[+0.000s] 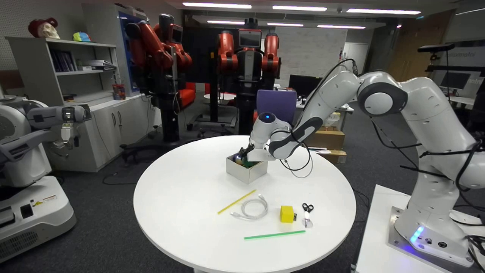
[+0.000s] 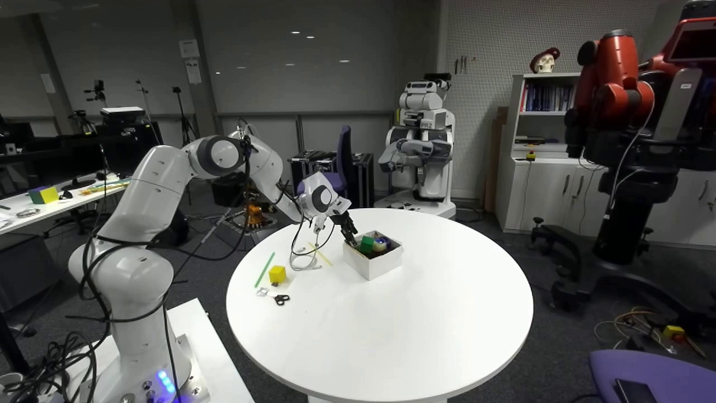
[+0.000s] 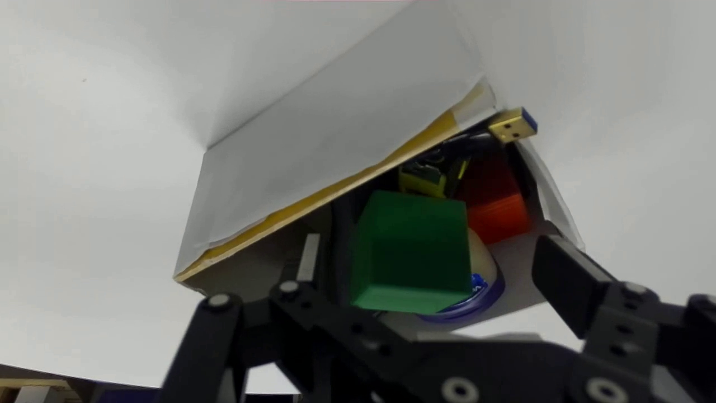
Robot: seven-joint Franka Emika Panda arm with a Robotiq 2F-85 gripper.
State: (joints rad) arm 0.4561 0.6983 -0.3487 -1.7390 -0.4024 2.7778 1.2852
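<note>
Green block [image 3: 411, 249] in box [image 3: 335, 123], face toward gripper [image 3: 429, 251], long axis unclear, jaws spread

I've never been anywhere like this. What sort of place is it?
Most likely a robotics lab: a white jointed arm extends over a round table, two red robots stand in the room, and a pale wheeled-looking robot stands by the wall.

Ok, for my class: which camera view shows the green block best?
The wrist view: the green block appears large, with nothing in front of it. Both exterior views show it much smaller and only in part, in the white box.
</note>
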